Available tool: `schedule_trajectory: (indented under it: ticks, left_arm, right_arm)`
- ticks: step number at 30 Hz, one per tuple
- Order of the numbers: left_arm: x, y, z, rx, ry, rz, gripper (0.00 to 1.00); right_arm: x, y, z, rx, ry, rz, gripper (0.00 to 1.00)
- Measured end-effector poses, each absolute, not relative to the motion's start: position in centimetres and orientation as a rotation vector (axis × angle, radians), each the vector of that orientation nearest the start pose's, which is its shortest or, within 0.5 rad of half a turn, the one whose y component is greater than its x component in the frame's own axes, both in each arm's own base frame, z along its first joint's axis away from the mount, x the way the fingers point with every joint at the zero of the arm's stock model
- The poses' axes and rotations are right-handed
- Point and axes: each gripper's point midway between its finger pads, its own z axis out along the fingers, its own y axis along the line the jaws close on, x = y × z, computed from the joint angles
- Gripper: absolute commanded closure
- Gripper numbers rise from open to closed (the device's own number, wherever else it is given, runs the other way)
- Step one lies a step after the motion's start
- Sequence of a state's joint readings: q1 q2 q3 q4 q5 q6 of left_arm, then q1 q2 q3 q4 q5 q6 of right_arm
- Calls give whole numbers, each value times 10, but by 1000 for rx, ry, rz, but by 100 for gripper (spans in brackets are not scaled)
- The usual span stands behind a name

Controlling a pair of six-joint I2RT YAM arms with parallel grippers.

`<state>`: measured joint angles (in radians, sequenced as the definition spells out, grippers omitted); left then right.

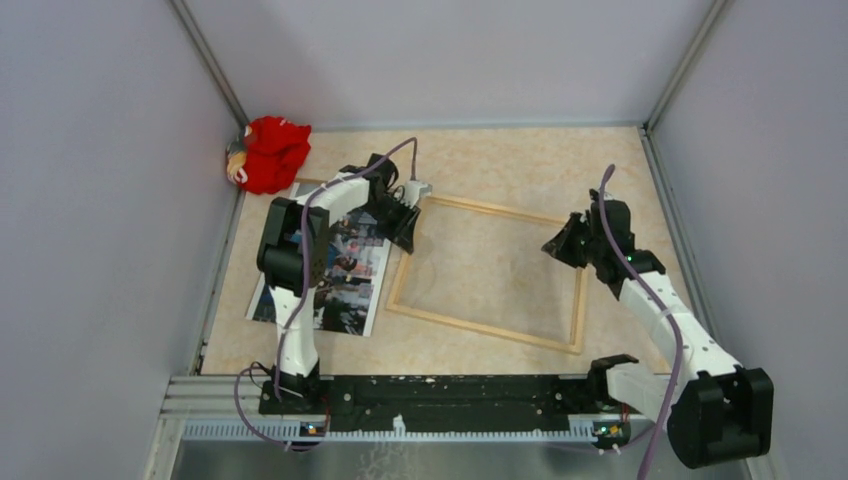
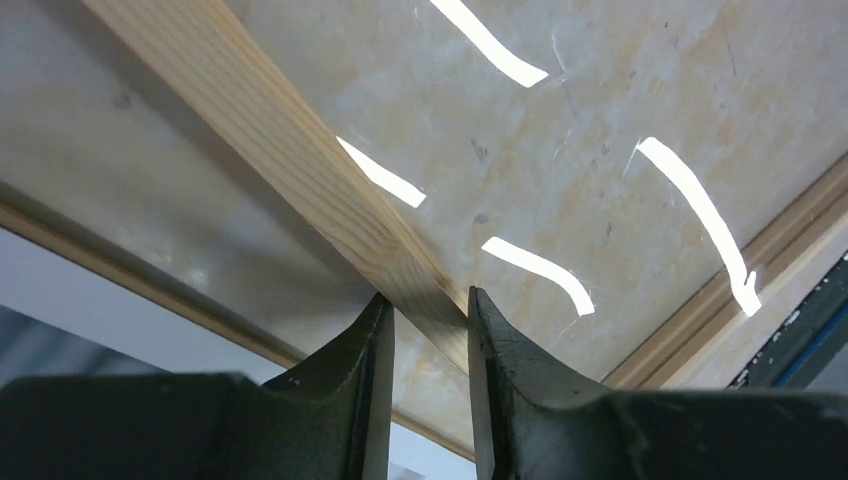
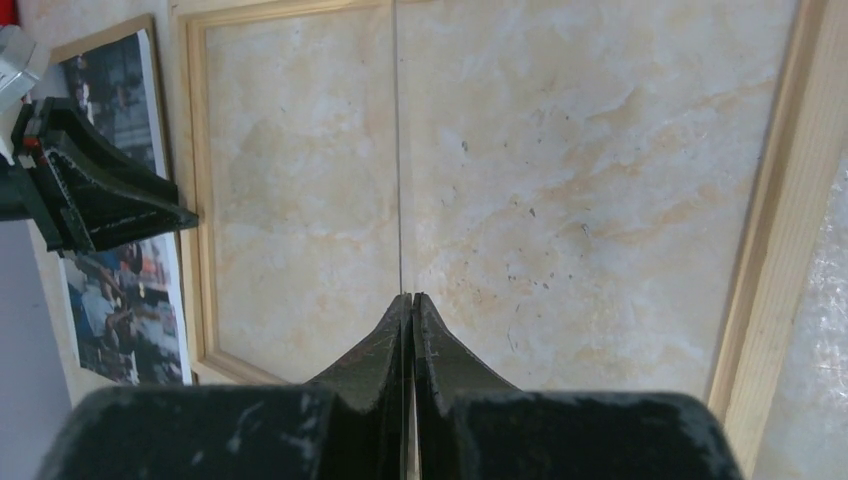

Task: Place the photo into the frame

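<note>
Frame: thin light-wood rectangle with visible grain, lying flat mid-table. The marbled beige table shows through its opening. In the left wrist view, glossy streaks of light sit on the surface inside the frame.

Photo: glossy rectangular print of a crowd in blue, grey and red tones with a thin white border. It lies flat and face up just outside the frame, on the left-arm side, partly under the left arm. It is not in the frame, which holds nothing.

Red plush toy: soft and lumpy, in the far corner beyond the photo, well apart from the frame.

Left pincer: at about the middle of the frame's rail on the photo side. Its dark fingers are partly apart and straddle a wood rail, which fills the gap and touches both, so it is clamped on the frame.

Right pincer: over the frame's opposite side, tips pressed together. A hair-thin straight line runs out from between them across the opening. It looks like a clear sheet seen edge-on, but I cannot tell whether the pincer is pinching it.
</note>
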<state>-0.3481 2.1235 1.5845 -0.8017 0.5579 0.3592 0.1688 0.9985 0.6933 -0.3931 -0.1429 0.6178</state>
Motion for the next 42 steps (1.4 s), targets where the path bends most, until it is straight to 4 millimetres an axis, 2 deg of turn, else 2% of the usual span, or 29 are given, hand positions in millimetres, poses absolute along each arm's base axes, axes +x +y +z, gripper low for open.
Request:
schedule_trajectory:
  ticks: [3, 7, 12, 14, 18, 21, 24, 27, 32, 36, 42]
  left_arm:
    - [343, -205, 30, 1010, 2638, -843, 55]
    - [321, -204, 32, 1015, 2654, -929, 42]
    - [312, -204, 39, 1027, 2654, -998, 36]
    - [314, -202, 45, 1022, 2646, -1018, 36]
    - [336, -196, 65, 985, 2577, -1033, 44]
    - [344, -186, 70, 944, 2562, -1028, 50]
    - [346, -176, 65, 902, 2575, -1029, 52]
    - [340, -170, 57, 873, 2602, -1044, 54]
    - [330, -169, 51, 852, 2618, -1090, 57]
    - [329, -173, 51, 850, 2597, -1123, 59]
    - [328, -175, 49, 847, 2581, -1149, 66]
  right_arm:
    - [290, 102, 135, 412, 2293, 591, 100]
    - [299, 109, 135, 375, 2297, 641, 100]
    - [300, 121, 153, 299, 2259, 735, 100]
    - [297, 127, 166, 261, 2231, 785, 100]
    - [289, 140, 198, 177, 2151, 893, 100]
    - [283, 149, 220, 138, 2104, 977, 100]
    - [282, 156, 237, 120, 2071, 1045, 100]
    - [281, 161, 253, 113, 2042, 1099, 100]
    - [285, 167, 280, 103, 1979, 1189, 100]
    - [288, 171, 292, 93, 1949, 1233, 100]
    - [291, 175, 299, 102, 1932, 1282, 100]
